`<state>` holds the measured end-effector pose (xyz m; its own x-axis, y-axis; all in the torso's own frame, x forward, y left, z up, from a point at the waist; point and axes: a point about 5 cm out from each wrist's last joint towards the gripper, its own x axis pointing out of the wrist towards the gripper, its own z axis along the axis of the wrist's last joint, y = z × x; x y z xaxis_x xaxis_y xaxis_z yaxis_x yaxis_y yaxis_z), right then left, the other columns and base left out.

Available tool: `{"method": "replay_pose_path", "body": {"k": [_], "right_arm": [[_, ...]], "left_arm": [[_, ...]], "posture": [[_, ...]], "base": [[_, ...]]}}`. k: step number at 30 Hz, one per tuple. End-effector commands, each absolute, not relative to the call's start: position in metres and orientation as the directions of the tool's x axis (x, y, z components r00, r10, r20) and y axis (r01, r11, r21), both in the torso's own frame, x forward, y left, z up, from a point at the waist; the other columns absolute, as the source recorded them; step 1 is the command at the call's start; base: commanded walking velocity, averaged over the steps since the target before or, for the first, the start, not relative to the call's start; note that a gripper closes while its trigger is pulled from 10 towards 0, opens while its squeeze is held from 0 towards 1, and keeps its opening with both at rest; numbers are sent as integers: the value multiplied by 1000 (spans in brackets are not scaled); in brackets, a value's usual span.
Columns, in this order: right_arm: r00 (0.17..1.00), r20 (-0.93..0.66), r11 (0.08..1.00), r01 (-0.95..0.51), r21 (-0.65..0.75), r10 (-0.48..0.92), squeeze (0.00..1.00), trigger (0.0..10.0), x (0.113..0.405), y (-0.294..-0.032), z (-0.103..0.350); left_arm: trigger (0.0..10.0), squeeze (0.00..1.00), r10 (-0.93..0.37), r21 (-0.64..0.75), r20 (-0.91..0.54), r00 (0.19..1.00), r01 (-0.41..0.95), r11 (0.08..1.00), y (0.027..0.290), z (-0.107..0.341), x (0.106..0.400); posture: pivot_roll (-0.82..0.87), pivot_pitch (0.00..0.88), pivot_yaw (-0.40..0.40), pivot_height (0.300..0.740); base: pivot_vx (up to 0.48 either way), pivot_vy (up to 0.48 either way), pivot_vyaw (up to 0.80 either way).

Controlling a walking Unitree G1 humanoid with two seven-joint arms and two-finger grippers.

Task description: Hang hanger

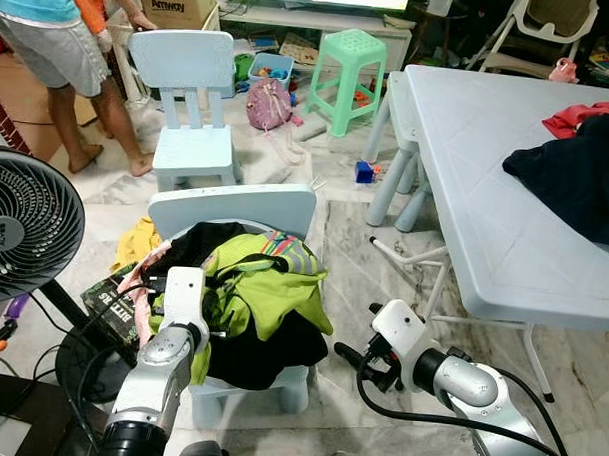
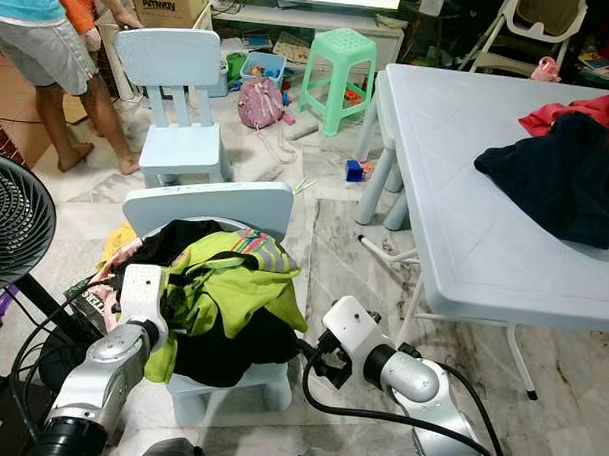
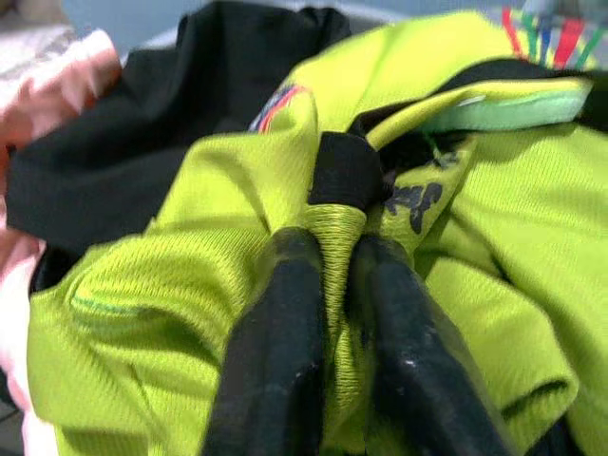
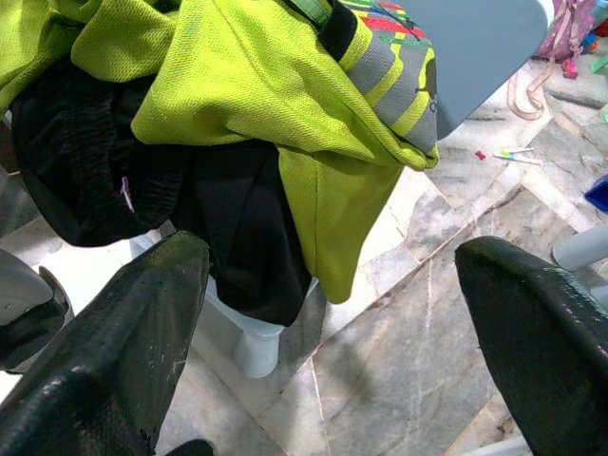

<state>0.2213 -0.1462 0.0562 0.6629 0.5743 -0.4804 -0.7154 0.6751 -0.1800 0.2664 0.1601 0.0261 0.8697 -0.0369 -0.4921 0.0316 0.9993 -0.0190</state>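
While no hanger can be made out anywhere, the lines below judge progress from how the clothes and grippers lie.

Stage: early, as I judge it; the hanging itself is not yet done, and no rail or hook shows.
Hanger: cannot be seen; it may be buried in the laundry heap, but that is a guess.
Left gripper (image 3: 328, 313): clenched on a bunched fold of the lime-green mesh sports shirt (image 1: 272, 287), the fabric squeezed between its two black fingers (image 3: 275, 351) at the top of the heap.
Right gripper (image 4: 332, 313): released, fingers spread wide, low beside the heap and not touching it; the hanging green hem is just ahead of it.
Heap: lime-green shirt on top, black garments (image 1: 265, 352) under and behind it, a pink cloth (image 1: 143, 272) on the far side of the left gripper, all on the pale blue plastic child's chair (image 1: 240, 206).
Done: one garment gripped.
Left: lift the shirt free, find the hanger, hang it.
Chairs: two pale blue ones, the second (image 1: 189, 104) well beyond both grippers.
Stool: one mint-green plastic stool (image 1: 348, 74), far off.
Tabletop: one pale grey plastic tabletop (image 1: 486, 184), off to the right gripper's side, carrying one dark navy garment (image 1: 576, 177) and one red cloth (image 1: 584, 116).
Fan: one black floor fan (image 1: 19, 223), beside the left arm.
People: two, by the far chair.
Risk: the black garments may drag up with the shirt.
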Motion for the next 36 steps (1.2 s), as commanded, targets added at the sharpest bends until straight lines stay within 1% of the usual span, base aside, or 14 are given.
{"method": "replay_pose_path", "body": {"k": [1, 6, 10, 13, 18, 22, 29, 30, 31, 32, 33, 34, 35, 36], "right_arm": [[668, -479, 673, -713, -195, 569, 0, 10000, 224, -149, 58], [668, -480, 672, -714, -197, 569, 0, 10000, 224, -150, 58], [667, -482, 671, -715, -197, 569, 0, 10000, 224, -150, 58], [668, -481, 670, -714, -201, 568, 0, 10000, 225, -150, 58], [667, -483, 668, -716, -205, 567, 0, 10000, 225, -151, 57], [668, -485, 668, -715, -208, 564, 0, 10000, 227, -152, 57], [665, -488, 664, -718, -209, 565, 0, 10000, 228, -153, 57], [664, -489, 663, -718, -210, 565, 0, 10000, 229, -154, 57], [665, -490, 664, -718, -211, 563, 0, 10000, 229, -155, 57], [665, -491, 664, -717, -211, 563, 0, 10000, 229, -155, 57], [666, -492, 664, -717, -212, 561, 0, 10000, 229, -155, 57], [666, -492, 665, -716, -212, 561, 0, 10000, 230, -156, 57], [666, -492, 665, -716, -213, 560, 0, 10000, 230, -156, 57], [667, -492, 665, -715, -214, 560, 0, 10000, 230, -156, 57]], "left_arm": [[0, 0, -29, -23, -487, 873, 21, 1000, 162, 27, 268], [0, 0, -9, -10, -474, 881, 5, 1000, 164, 27, 269], [0, 0, -18, 19, -392, 920, 27, 999, 162, 38, 273], [0, 0, -70, -73, -322, 944, 49, 996, 146, 53, 275], [0, 0, -102, -94, -293, 951, 78, 993, 131, 63, 262], [0, 0, -175, -84, -433, 884, 154, 985, 128, 44, 238], [0, 0, -207, -13, -551, 808, 240, 971, 140, 27, 220], [2078, 0, -202, 47, -572, 795, 278, 960, 146, 22, 217], [9137, 0, -185, 101, -575, 797, 295, 950, 151, 20, 216], [10000, 0, -182, 112, -573, 799, 297, 948, 152, 20, 216], [10000, 529, -181, 129, -568, 803, 304, 944, 153, 19, 216], [10000, 922, -171, 152, -562, 809, 304, 940, 155, 19, 217], [10000, 922, -164, 168, -557, 814, 304, 938, 156, 19, 218], [10000, 1000, -152, 215, -539, 829, 310, 926, 159, 20, 221]], "posture": [[-68, 1, -69, 740], [-69, 0, -71, 740], [-69, 0, -71, 740], [-67, 0, -71, 740], [-67, 0, -71, 740], [-61, 0, -71, 740], [-54, 0, -77, 740], [-54, 0, -77, 740], [-54, 0, -77, 740], [-52, 0, -79, 740], [-51, 0, -79, 740], [-51, 0, -79, 740], [-52, 0, -80, 740], [-53, 0, -80, 740]], "base": [[0, 0, 0], [0, 0, 0], [0, 0, 0], [0, 0, 0], [0, 0, 0], [0, 0, 0], [0, 0, 0], [0, 0, 0], [0, 0, 0], [0, 0, 0], [0, 0, 0], [0, 0, 0], [0, 0, 0], [0, 0, 0]]}}
